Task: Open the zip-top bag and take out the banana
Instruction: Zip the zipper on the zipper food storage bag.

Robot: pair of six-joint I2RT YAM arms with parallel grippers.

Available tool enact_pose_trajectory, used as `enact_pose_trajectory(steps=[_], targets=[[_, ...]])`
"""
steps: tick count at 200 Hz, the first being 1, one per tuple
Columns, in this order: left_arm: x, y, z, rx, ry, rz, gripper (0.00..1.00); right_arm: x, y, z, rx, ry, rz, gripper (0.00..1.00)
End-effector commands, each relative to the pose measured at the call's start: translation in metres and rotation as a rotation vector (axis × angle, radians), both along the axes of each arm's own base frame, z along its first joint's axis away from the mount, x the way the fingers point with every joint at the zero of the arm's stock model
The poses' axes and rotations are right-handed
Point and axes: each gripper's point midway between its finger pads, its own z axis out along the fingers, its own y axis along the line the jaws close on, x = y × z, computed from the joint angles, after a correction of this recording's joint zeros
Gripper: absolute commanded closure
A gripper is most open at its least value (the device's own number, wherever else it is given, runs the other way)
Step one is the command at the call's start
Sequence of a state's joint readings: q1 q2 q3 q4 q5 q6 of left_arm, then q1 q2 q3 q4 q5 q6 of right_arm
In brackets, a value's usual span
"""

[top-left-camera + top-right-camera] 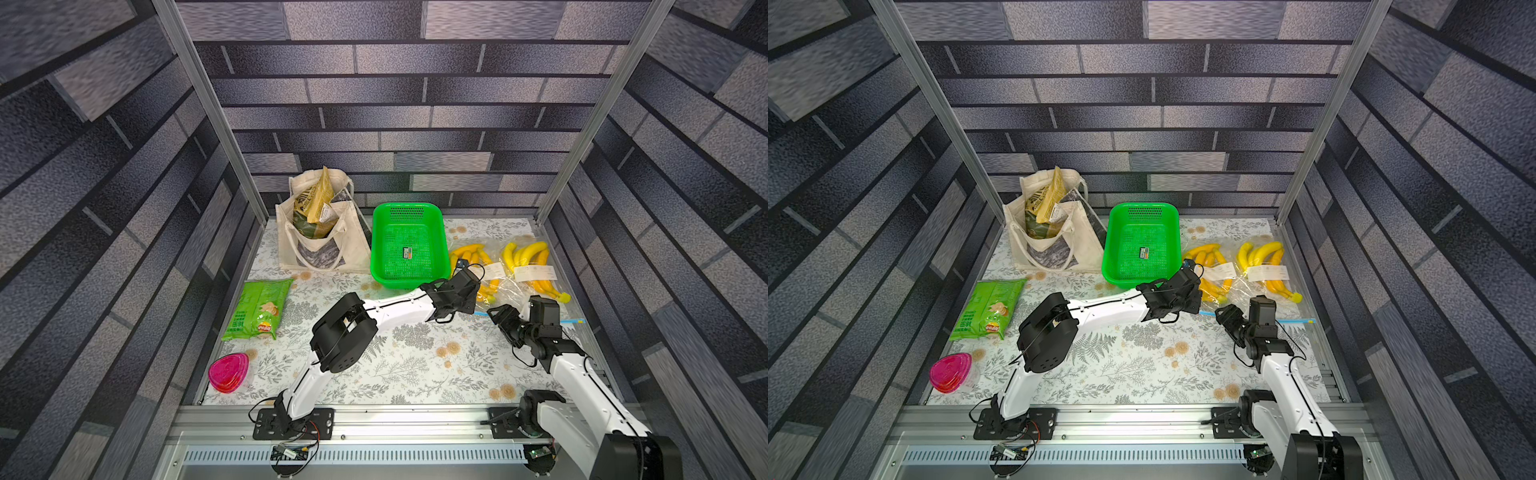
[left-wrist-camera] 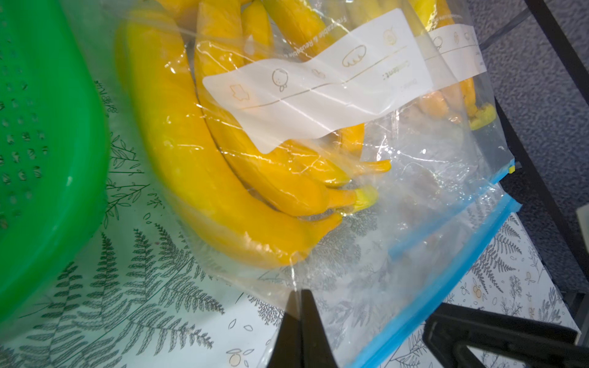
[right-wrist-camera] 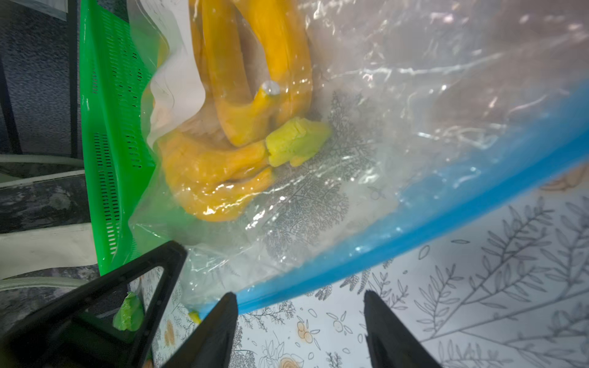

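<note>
Pinching the zip-top bag (image 2: 414, 191) beside its blue edge (image 2: 446, 275), left fingers (image 2: 310, 321) closed.

The surface (image 1: 415, 365) is evenly and brightly lit from overhead in both top views; only soft, short shadows are cast beneath the arms. Wide-angle distortion is noted toward the edges, where the wall panels are stretched and soft. In the left wrist view, glare streaks are recorded across the zip-top bag (image 2: 414, 223), and the green basket (image 2: 47, 159) is rendered out of focus. In the right wrist view, the plastic is washed out by reflections.
</note>
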State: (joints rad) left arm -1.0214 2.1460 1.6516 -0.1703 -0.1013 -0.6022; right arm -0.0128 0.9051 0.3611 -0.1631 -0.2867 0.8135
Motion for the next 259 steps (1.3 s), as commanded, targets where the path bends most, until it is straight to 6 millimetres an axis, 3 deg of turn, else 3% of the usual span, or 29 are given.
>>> enact_pose_trajectory(steps=[1, 36, 83, 99, 118, 136, 159, 210, 259], targets=[[-0.009, -0.004, 0.021, -0.024, -0.013, -0.041, 1.0, 0.012, 0.001, 0.007, 0.028, -0.051, -0.034, 0.39], [-0.022, -0.007, 0.024, -0.059, 0.01, -0.08, 1.0, 0.019, -0.001, 0.002, 0.012, -0.038, -0.042, 0.51], [-0.026, -0.001, 0.024, -0.047, 0.004, -0.078, 0.95, 0.022, -0.008, 0.006, -0.041, -0.027, -0.057, 0.81], [-0.027, 0.004, 0.024, -0.05, 0.005, -0.07, 0.86, 0.021, -0.013, 0.008, -0.068, -0.028, -0.072, 0.89], [-0.032, 0.016, 0.022, -0.037, 0.013, -0.061, 0.67, 0.02, -0.016, 0.009, -0.085, -0.023, -0.078, 0.97], [-0.039, 0.028, 0.024, -0.065, 0.003, -0.061, 0.51, 0.021, -0.016, 0.012, -0.086, -0.024, -0.08, 0.99], [-0.057, 0.038, 0.019, -0.167, 0.038, -0.108, 0.42, 0.021, -0.015, 0.016, -0.073, -0.036, -0.081, 1.0], [-0.077, 0.03, 0.005, -0.37, 0.09, -0.197, 0.34, 0.023, -0.008, 0.026, -0.024, -0.058, -0.073, 1.0], [-0.07, 0.018, -0.009, -0.409, 0.139, -0.194, 0.38, 0.017, -0.007, 0.029, -0.02, -0.063, -0.074, 1.0]])
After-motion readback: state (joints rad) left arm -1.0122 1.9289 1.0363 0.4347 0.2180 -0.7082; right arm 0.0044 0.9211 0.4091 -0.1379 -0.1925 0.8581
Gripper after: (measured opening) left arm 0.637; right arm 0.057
